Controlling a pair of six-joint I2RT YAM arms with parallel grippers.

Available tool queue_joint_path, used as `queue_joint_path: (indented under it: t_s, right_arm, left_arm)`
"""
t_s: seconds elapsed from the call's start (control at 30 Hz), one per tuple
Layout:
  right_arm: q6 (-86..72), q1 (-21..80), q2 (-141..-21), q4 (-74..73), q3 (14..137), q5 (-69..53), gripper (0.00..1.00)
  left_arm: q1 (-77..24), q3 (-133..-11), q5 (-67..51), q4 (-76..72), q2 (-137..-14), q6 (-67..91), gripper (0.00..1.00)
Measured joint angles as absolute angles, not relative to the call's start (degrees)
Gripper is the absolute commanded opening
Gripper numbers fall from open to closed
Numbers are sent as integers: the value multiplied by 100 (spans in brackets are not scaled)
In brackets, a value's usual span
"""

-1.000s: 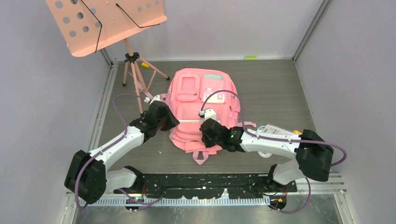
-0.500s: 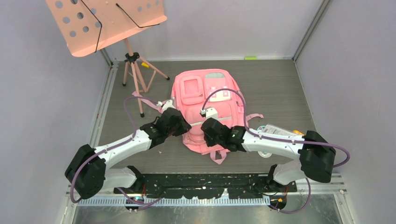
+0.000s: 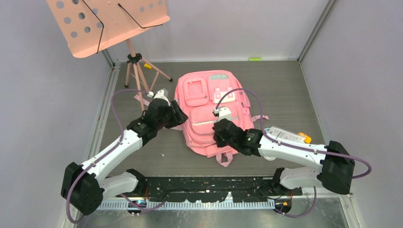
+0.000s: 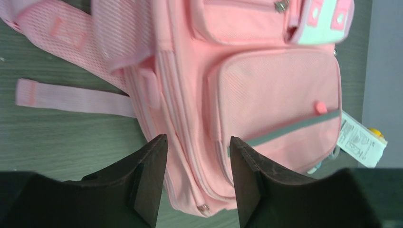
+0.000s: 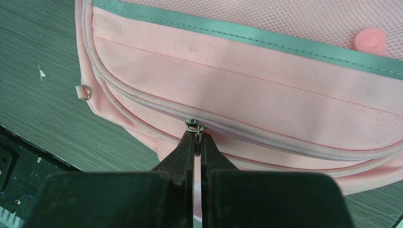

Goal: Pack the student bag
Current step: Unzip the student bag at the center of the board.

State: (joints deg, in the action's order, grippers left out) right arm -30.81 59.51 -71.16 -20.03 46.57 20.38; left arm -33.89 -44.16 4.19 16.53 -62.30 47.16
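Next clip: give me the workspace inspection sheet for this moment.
Surface: grey wood-grain table.
Job's things: pink student bag lies flat, front up.
Clutter: labelled white packet beside the right arm; small green item at the far edge.
Grippers: left gripper open over the bag's side, empty; right gripper shut on the zip pull at the bag's near end.
Cables: purple cables loop from both wrists; the right one arcs over the bag.
Surroundings: salmon music stand far left; plain walls.

salmon-pink perforated music stand (image 3: pixel 119 33) on a tripod at the far left of the grey counter (image 3: pixel 285 90); white labelled packet (image 3: pixel 283 135) with an orange end lying at the right; small green strip (image 3: pixel 254 59) at the far edge
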Motion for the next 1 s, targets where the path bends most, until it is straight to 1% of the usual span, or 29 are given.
queue_joint_path:
  t_s: [0.1, 0.2, 0.37, 0.43, 0.53, 0.63, 0.67, 0.7, 0.73, 1.0]
  right_arm:
    - [-3096, 5937, -7116, -2018, 4657, 2021, 0]
    - [-3131, 5931, -7116, -2023, 4657, 2001, 0]
    - [-3188, 5916, -7109, -2025, 4648, 1962, 0]
    - [-3201, 5913, -7096, -2025, 4633, 1953, 0]
    - [-3234, 5911, -7054, -2025, 4611, 1942, 0]
    - [-3273, 5905, -6984, -2025, 4563, 1944, 0]
    - [-3277, 5900, -6973, -2025, 4550, 1944, 0]
    - [-3291, 5900, -6967, -2032, 4536, 1946, 0]
    - [-3301, 5900, -6967, -2040, 4530, 1946, 0]
    - [-3457, 5942, -6978, -2080, 4515, 1938, 0]
  left_arm:
    - [-2908, -4515, 130, 1619, -6451, 4595, 48]
    - [-2593, -4604, -126, 1584, -6827, 4493, 48]
    - [-2508, -4871, -436, 1461, -7607, 4278, 46]
    - [-2502, -4941, -497, 1396, -7835, 4187, 43]
    - [-2488, -4950, -589, 1269, -8014, 4128, 34]
    - [-2473, -4950, -770, 1140, -8108, 4130, 19]
    - [-2473, -4947, -851, 1087, -8132, 4134, 10]
    - [-2473, -4945, -928, 1048, -8152, 4141, 4]
    - [-2473, -4941, -1002, 1017, -8165, 4150, 0]
    - [-2541, -4709, -996, 740, -8068, 4316, 0]
